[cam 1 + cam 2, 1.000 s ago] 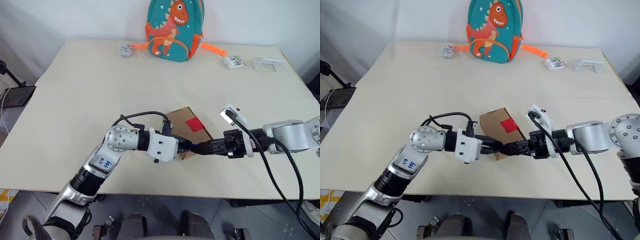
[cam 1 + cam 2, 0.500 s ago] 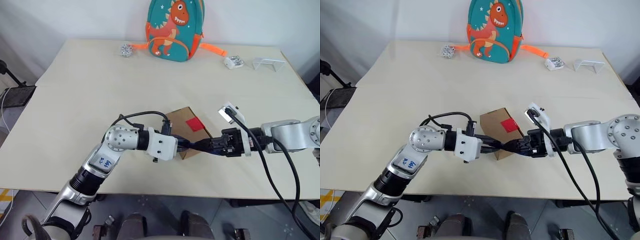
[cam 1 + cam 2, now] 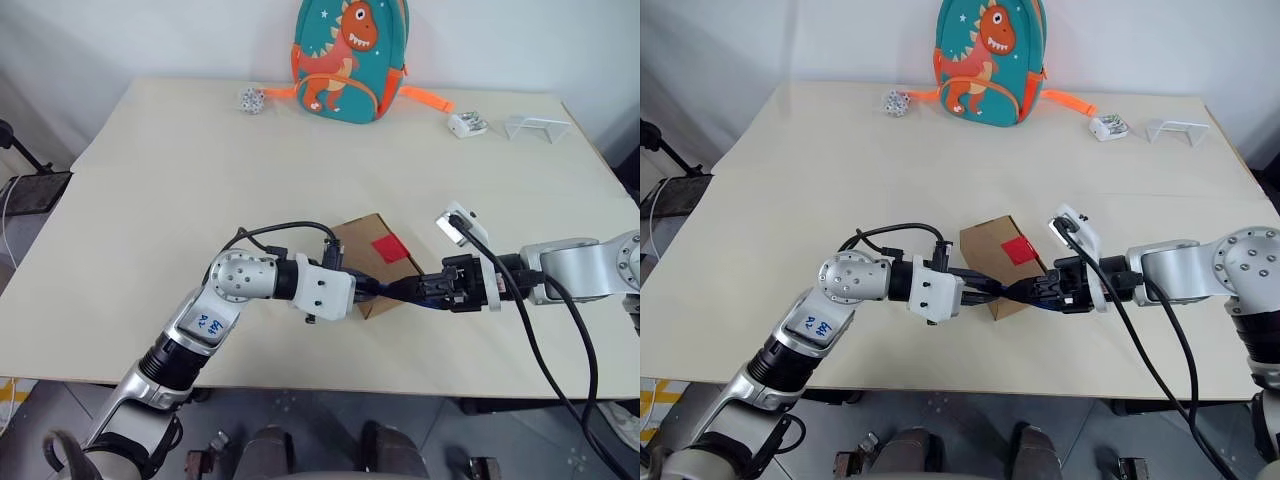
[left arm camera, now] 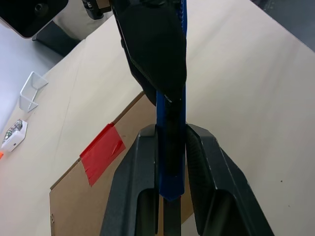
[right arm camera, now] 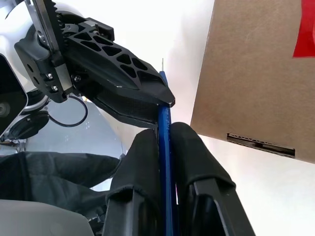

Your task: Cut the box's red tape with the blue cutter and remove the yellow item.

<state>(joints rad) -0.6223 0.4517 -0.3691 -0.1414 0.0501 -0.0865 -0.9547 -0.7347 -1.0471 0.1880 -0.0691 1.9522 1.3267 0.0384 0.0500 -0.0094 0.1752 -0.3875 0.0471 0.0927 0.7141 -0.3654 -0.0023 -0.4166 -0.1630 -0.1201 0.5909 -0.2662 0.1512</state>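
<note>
My left gripper [image 4: 170, 147] and right gripper [image 5: 165, 142] both pinching the thin dark-blue cutter [image 4: 171, 123], held level just in front of the brown cardboard box [image 3: 375, 258], red tape patch [image 3: 388, 248] on the box's top

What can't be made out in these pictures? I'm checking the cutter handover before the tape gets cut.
- Blue cutter: it is partly covered by both grippers' fingers in the wrist views, and only a thin tip of the blade shows.
- Box: part of its middle sits behind the grippers in the eye views.
- Small objects at the table's far edge: too small to identify.
</note>
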